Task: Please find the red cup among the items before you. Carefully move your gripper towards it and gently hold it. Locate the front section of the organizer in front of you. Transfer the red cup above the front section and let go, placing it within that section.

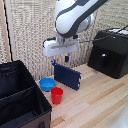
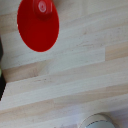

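Note:
The red cup [image 1: 57, 95] stands upright on the wooden table, close to the black organizer [image 1: 31, 76] on the exterior view's left. A divider splits the organizer in two; the section nearer the camera [image 1: 44, 108] shows only black fabric. My gripper [image 1: 60, 61] hangs well above the table, higher than the cup and about over it, in front of a dark blue box. Its two dark fingers stand apart with nothing between them, so it is open. In the wrist view the red cup [image 2: 38, 25] appears from above as a red disc; no fingers show there.
A shallow blue bowl [image 1: 47, 84] sits just behind the cup, touching or nearly so. A dark blue flat box [image 1: 67, 76] stands upright behind both. A glossy black appliance [image 1: 110, 52] is at the exterior view's right. A pale round object [image 2: 97, 121] shows in the wrist view.

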